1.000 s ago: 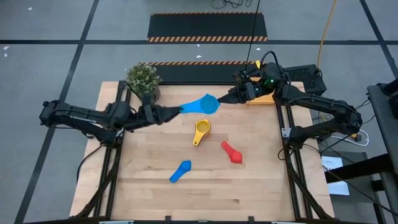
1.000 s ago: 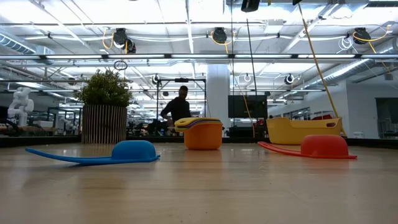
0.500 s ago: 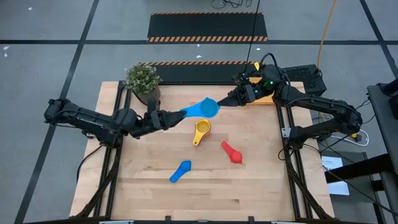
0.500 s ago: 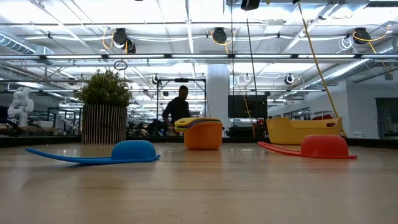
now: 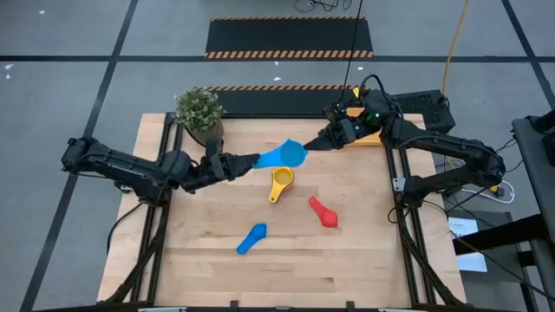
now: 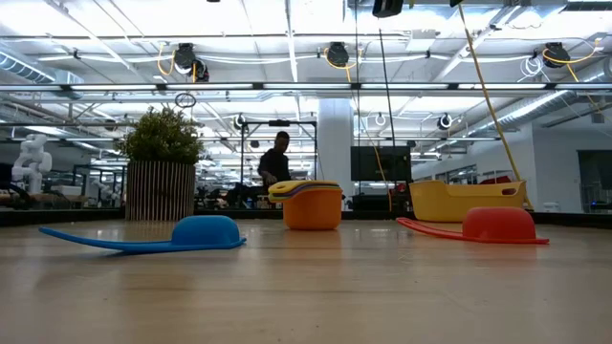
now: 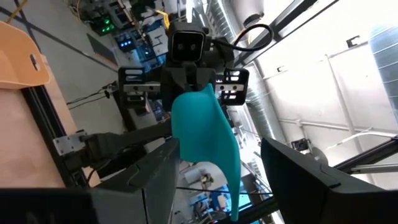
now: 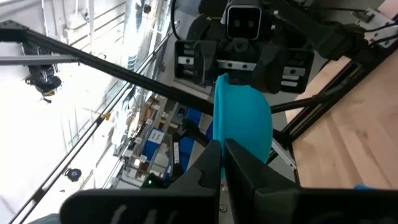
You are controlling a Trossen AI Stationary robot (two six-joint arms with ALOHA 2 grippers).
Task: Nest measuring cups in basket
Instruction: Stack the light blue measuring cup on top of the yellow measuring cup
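Note:
A teal measuring cup (image 5: 284, 154) hangs in the air over the table's far middle, between the two arms. My right gripper (image 5: 310, 146) is shut on its bowl. My left gripper (image 7: 217, 148) is open, and its fingers stand on either side of the cup's handle (image 7: 231, 180), which points toward it. A yellow cup sits nested in an orange cup (image 5: 280, 182). A red cup (image 5: 323, 211) and a blue cup (image 5: 251, 238) lie bowl-down on the table. The yellow-orange basket (image 6: 466, 201) stands at the far right corner, mostly hidden under the right arm in the high view. My right gripper pinches the rim of the teal cup's bowl (image 8: 222, 127) between its two shut fingers, on the side away from the handle. The fingers come roughly level from the table's far right. The cup is lifted clear of the table, and its handle points toward the left gripper.
A potted plant (image 5: 199, 113) stands at the far left corner. The near half of the table holds only the blue and red cups. A person (image 6: 275, 164) shows in the room beyond the far edge.
The teal cup has drifted a little toward the table's near edge, still in the air, and my right gripper has moved with it. My left arm has shifted slightly toward the near edge.

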